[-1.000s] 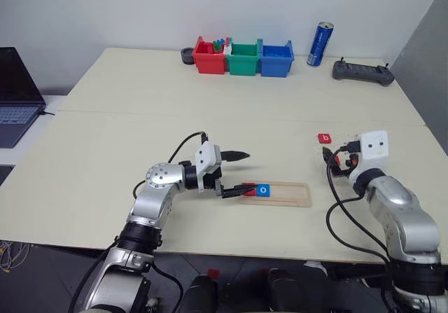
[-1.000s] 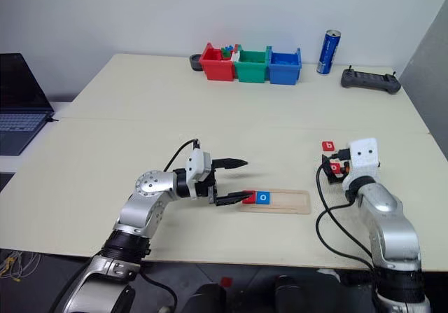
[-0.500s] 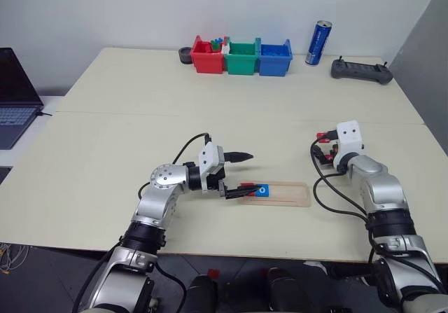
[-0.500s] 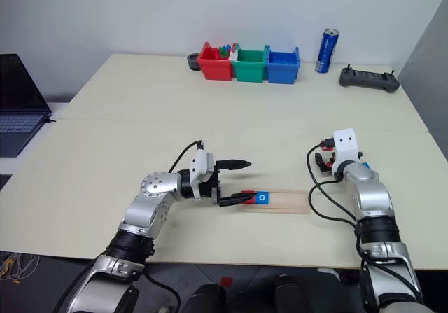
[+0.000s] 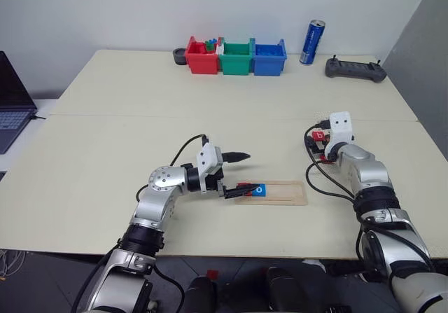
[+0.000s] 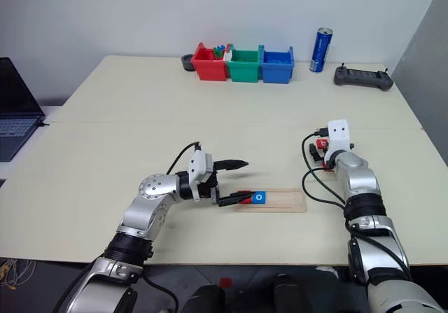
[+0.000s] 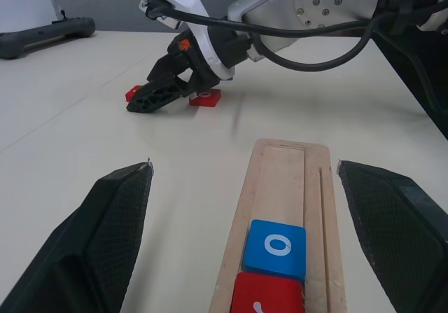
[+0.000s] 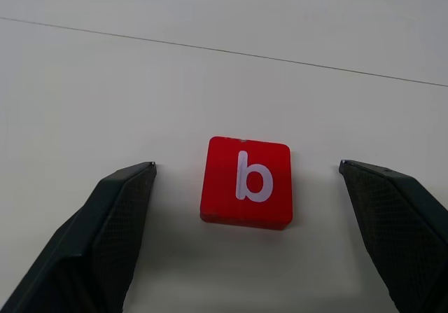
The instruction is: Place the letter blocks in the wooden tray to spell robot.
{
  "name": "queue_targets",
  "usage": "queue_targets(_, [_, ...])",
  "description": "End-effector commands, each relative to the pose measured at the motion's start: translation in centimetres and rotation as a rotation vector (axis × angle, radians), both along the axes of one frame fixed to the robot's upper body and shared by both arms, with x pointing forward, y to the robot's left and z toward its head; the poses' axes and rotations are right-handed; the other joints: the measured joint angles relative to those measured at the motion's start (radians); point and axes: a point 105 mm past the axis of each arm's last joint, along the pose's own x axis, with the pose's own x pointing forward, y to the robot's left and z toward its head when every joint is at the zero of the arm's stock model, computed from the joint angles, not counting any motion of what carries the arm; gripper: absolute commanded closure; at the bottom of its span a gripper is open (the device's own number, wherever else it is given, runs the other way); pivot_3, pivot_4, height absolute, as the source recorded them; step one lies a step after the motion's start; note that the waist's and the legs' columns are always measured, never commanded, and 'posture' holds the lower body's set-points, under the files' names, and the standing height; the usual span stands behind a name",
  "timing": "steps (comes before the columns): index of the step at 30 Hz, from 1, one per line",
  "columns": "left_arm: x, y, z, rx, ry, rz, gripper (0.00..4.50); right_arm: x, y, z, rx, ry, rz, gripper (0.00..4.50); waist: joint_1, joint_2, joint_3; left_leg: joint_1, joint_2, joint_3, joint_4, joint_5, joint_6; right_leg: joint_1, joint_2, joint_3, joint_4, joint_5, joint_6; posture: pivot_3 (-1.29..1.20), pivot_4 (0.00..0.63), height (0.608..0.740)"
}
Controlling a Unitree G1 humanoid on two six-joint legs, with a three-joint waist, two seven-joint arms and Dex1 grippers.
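The wooden tray [image 5: 278, 192] lies in front of me, with a red letter block [image 7: 267, 297] and a blue "o" block [image 7: 277, 246] side by side at its left end. My left gripper [image 7: 243, 164] is open and points along the tray, one finger on each side of it, touching neither block. On the table to the right lies a red "b" block [image 8: 248, 181]. My right gripper [image 8: 246, 164] is open, and the "b" block sits between its fingertips without touching them. A second red block [image 7: 133, 93] lies just beside that gripper.
At the table's far edge stand a red bin [image 5: 203, 55], a green bin [image 5: 236, 55] and a blue bin [image 5: 269, 55]. A blue can [image 5: 311, 33] and a black controller [image 5: 353, 68] lie right of them. A laptop [image 5: 10, 106] sits at the left.
My right arm has stretched forward and lowered, bringing its open gripper around the red "b" block. The camera view has shifted. The left arm has stayed put.
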Motion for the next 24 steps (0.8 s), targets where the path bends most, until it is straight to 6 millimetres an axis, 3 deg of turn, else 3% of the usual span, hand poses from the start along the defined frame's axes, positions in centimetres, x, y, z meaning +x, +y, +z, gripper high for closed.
queue_targets(1, [0.0, 0.2, 1.3, -0.012, -0.061, -0.006, 0.0, 0.0, 0.7, -0.1, 0.041, -0.002, 0.008, 0.19, -0.002, 0.0, 0.0, 0.0, 0.0, 0.0, 0.0, 0.0, 0.0, 0.0, 0.0, 0.0, 0.0, 0.0, 0.0, 0.0, 0.15, 0.74])
queue_targets(3, [0.0, 0.3, 1.3, -0.008, -0.062, -0.006, 0.0, -0.1, 1.0, -0.4, 0.054, 0.003, 0.014, 0.67, -0.005, 0.0, 0.0, 0.0, 0.0, 0.0, 0.0, 0.0, 0.0, 0.0, 0.0, 0.0, 0.0, 0.0, 0.0, 0.0, 0.15, 0.74])
queue_targets(10, [-0.1, 0.0, 1.5, -0.003, -0.073, -0.019, 0.0, -0.4, 0.6, -0.4, 0.054, -0.006, -0.004, 3.06, -0.01, 0.0, 0.0, 0.0, 0.0, 0.0, 0.0, 0.0, 0.0, 0.0, 0.0, 0.0, 0.0, 0.0, 0.0, 0.0, 0.15, 0.74])
queue_targets(17, [-0.6, -0.2, 1.2, -0.001, -0.062, -0.04, 0.0, -2.5, -0.8, 2.6, -0.046, -0.068, 0.063, 3.05, 0.001, 0.003, 0.001, -0.002, -0.001, -0.001, 0.0, 0.0, 0.0, -0.001, -0.001, -0.001, -0.001, 0.0, 0.0, 0.0, 0.15, 0.74])
queue_targets(21, [-0.4, -0.1, 1.1, -0.002, -0.059, -0.034, 0.0, -5.5, -2.1, 5.1, -0.051, -0.076, 0.051, 3.05, 0.007, 0.004, 0.002, -0.008, -0.001, -0.001, 0.0, 0.0, 0.0, -0.008, -0.001, -0.001, 0.001, 0.0, 0.0, 0.0, 0.15, 0.74])
queue_targets(24, [-0.6, -0.2, 1.0, 0.004, -0.056, -0.044, 0.0, -8.8, -2.4, 5.5, -0.065, -0.041, 0.059, 3.05, 0.004, 0.004, 0.002, -0.009, 0.0, 0.0, 0.0, 0.0, 0.0, -0.01, -0.001, 0.0, 0.002, 0.0, 0.0, 0.0, 0.15, 0.74])
